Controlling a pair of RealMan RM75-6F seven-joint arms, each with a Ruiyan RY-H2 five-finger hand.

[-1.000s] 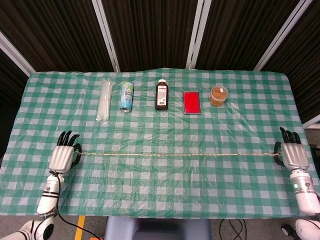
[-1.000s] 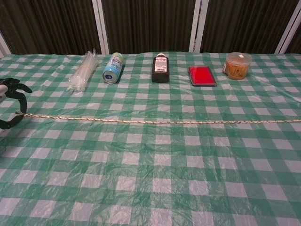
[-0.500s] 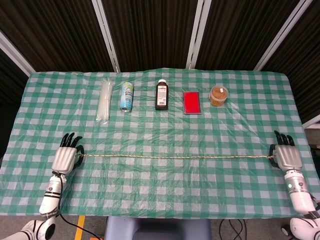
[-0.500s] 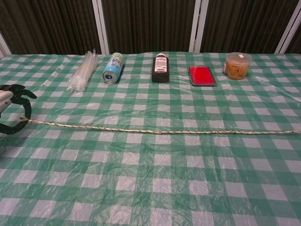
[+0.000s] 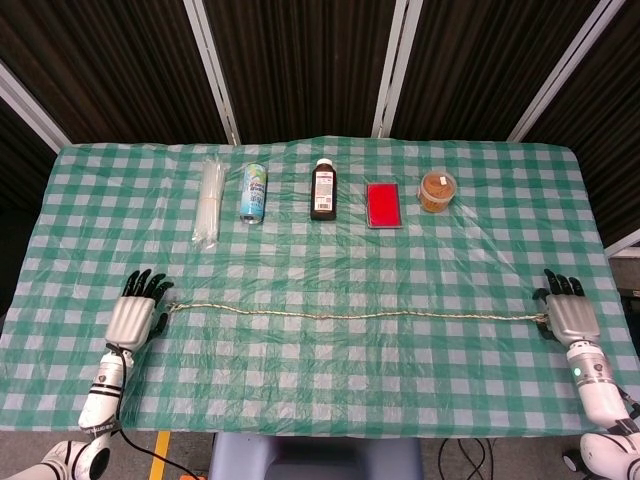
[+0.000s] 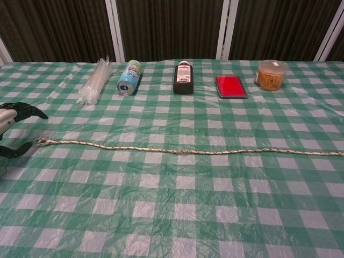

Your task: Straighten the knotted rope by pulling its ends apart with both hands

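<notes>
The rope (image 5: 355,317) lies flat on the table (image 5: 330,255), stretched in one long line from the left side to the right side. It runs sideways across the green checked cloth, in front of the robot. No knot shows in it; it only wiggles a little in the middle.

The left hand (image 5: 132,315) sits at the left end of the rope. In the chest view its fingers (image 6: 24,110) are spread wide, and the rope end lies loose on the table just beside them. So the left hand holds nothing.

The right hand (image 5: 569,314) sits at the right end. The rope reaches right up to it, but I cannot tell if the fingers pinch the rope or have let go. The chest view does not show this hand.

Each hand has its own rope end right next to it, so neither has far to go. The rope points straight from one hand to the other. The job looks almost done or done, since the rope is already long and straight.

Far back on the table are a bundle of clear straws (image 5: 207,203), a spray can (image 5: 253,192), a dark bottle (image 5: 322,190), a red box (image 5: 383,205) and a small round tub (image 5: 437,190).
</notes>
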